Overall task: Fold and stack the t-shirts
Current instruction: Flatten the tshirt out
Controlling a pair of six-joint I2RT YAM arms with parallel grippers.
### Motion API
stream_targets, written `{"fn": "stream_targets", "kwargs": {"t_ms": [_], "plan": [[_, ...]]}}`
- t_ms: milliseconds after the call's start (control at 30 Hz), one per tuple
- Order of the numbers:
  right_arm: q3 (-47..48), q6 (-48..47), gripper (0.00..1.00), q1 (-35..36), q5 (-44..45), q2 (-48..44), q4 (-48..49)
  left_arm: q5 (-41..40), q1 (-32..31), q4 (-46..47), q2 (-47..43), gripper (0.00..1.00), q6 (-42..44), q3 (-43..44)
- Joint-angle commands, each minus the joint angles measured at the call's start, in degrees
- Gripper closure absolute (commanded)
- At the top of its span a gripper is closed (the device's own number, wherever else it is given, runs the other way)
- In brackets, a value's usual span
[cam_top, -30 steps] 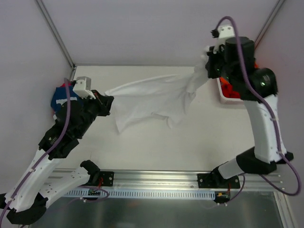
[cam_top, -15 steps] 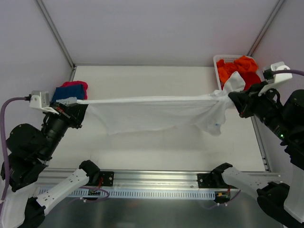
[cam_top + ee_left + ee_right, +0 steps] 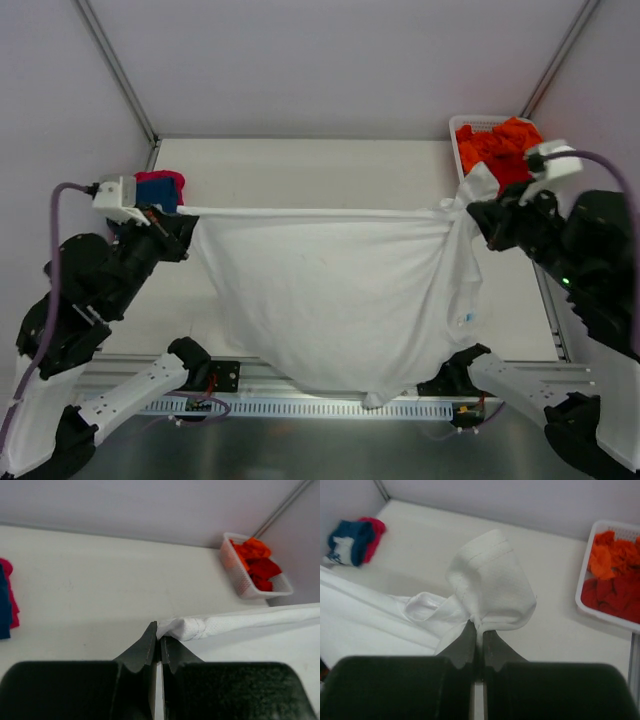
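A plain white t-shirt (image 3: 340,290) hangs stretched in the air between my two grippers, its body drooping to the table's near edge. My left gripper (image 3: 180,212) is shut on its left end, seen in the left wrist view (image 3: 159,634) with the cloth (image 3: 235,625) running right. My right gripper (image 3: 478,212) is shut on the bunched right end; in the right wrist view (image 3: 479,626) the cloth (image 3: 492,587) puffs above the jaws. A folded navy tee (image 3: 155,194) lies on a pink-red tee (image 3: 163,178) at far left. Orange and red tees (image 3: 500,145) fill the basket.
A white lattice basket (image 3: 459,135) stands at the far right corner, also in the left wrist view (image 3: 240,582) and the right wrist view (image 3: 585,592). Metal frame posts rise at both back corners. A rail runs along the near edge (image 3: 330,375).
The shirt went from a loose drape to a taut line, and now its body hangs down wide. Both arms swung outward, the left also lifting, keeping hold of the shirt's ends.
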Motion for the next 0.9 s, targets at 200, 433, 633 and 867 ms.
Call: {"fn": "stream_targets", "kwargs": {"t_ms": [200, 433, 633, 867], "plan": [[-31.1, 5.2, 0.98, -8.2, -6.2, 16.5, 22.4, -10.6, 0.4, 5.5, 10.0, 1.00, -4.4, -16.9], [-24.5, 5.3, 0.81, -11.5, -0.6, 43.0, 22.9, -12.0, 0.5, 8.0, 15.4, 1.00, -6.6, -25.1], [-20.9, 4.7, 0.55, -14.9, 8.3, 51.7, 19.3, -12.9, 0.6, 8.5, 14.8, 1.00, -6.1, -26.5], [-22.7, 3.9, 0.40, -16.7, 12.6, 46.3, 19.0, -11.3, 0.6, 8.5, 14.2, 1.00, -6.2, -26.3]]}}
